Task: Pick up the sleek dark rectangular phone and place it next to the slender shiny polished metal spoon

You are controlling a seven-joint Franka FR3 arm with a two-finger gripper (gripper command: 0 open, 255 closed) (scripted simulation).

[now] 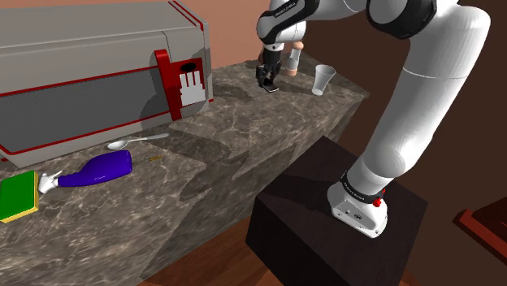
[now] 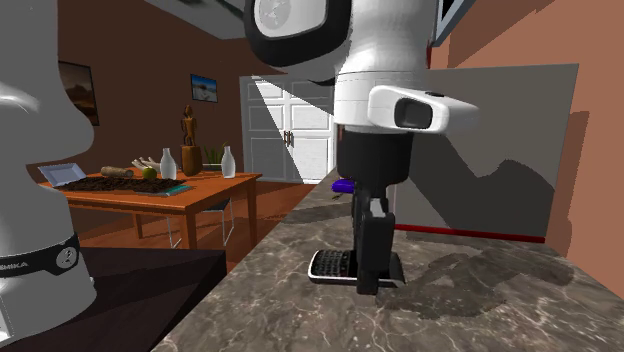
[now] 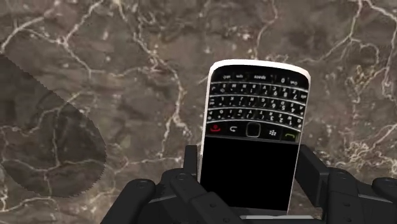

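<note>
The gripper (image 3: 248,168) stands low over the counter (image 1: 244,142), pointing straight down, with the phone (image 3: 253,127) directly under it and between its fingers (image 3: 191,162). In the wrist view the two fingers sit narrow, pressed against the phone's long sides at its screen end, while the keypad end sticks out beyond the fingertips. That reads as a closed grasp on the phone. In the second exterior view the phone appears to lie flat on the stone, so the lift seems not yet begun.

So the reach and probably the clasp are done, and everything else is left: raising the phone, carrying it and setting it down. The spoon (image 1: 136,142) lies well apart from the gripper, far along the counter toward the shoulder view's left, with a purple bottle (image 1: 101,169) just beyond it from the gripper. A clear cup (image 1: 323,80) stands near the gripper on its other side, toward the shoulder view's right, away from the path. The carry looks long, running beside the grey box (image 1: 89,73) with the red trim, and the bare stone on the gripper's side of the spoon seems the natural spot.
</note>
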